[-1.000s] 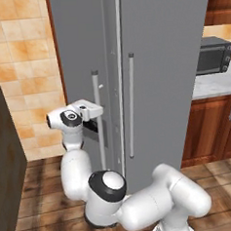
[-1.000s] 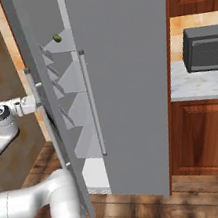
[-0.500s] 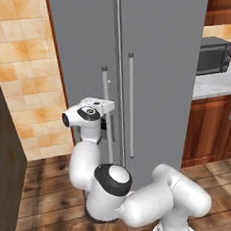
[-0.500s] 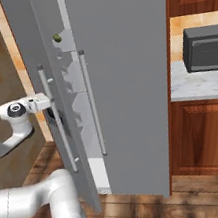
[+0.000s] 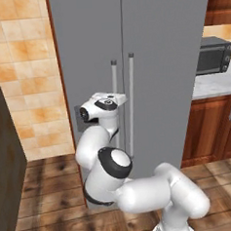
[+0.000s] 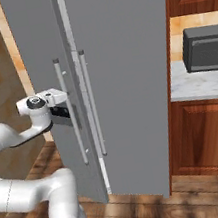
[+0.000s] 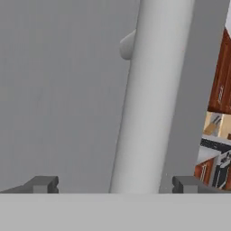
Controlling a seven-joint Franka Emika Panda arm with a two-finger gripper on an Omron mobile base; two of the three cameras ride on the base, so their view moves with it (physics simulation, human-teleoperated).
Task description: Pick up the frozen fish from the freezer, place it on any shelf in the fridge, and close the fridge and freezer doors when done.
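Fingers point(image 7: 45, 184) spread wide astride the freezer door's silver bar handle point(image 7: 151, 94), frame centre, door nearly shut.

We see the fridge and freezer doors point(image 5: 157, 60) as smooth, matt grey metal, their bar handles point(image 6: 91, 104) a satin silver. Right of them, the cabinets point(image 6: 207, 134) look like polished reddish wood under a pale, marble-like counter point(image 6: 203, 84); the floor point(image 5: 49, 190) is wooden planks.

Kitchen — refrigerator point(image 5: 172, 59), microwave point(image 6: 207, 48)
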